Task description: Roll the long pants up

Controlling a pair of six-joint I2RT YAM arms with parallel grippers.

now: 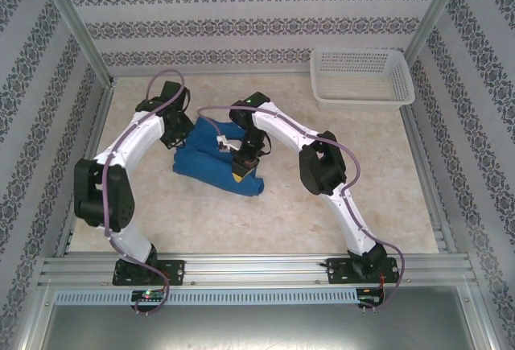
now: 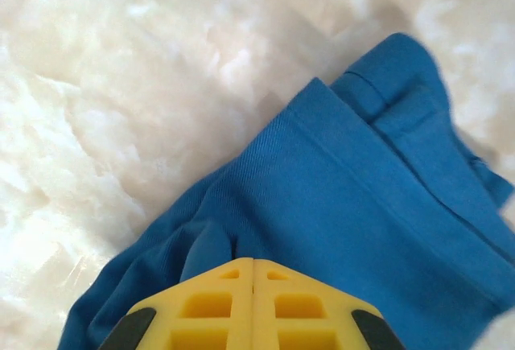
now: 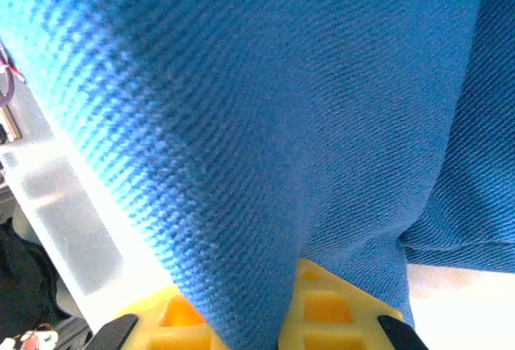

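We see the long pants (image 1: 211, 163) bunched on the bench (image 1: 322, 205). Our left jaws are shut and empty above them. Our right jaws clamp the cloth.

The long pants (image 1: 208, 165) are plain royal-blue soft fabric, bunched into a compact folded heap just left of centre in the overhead frame, on the pale surface (image 1: 322, 205). Close up, a fine ribbed weave and stitched seams show.
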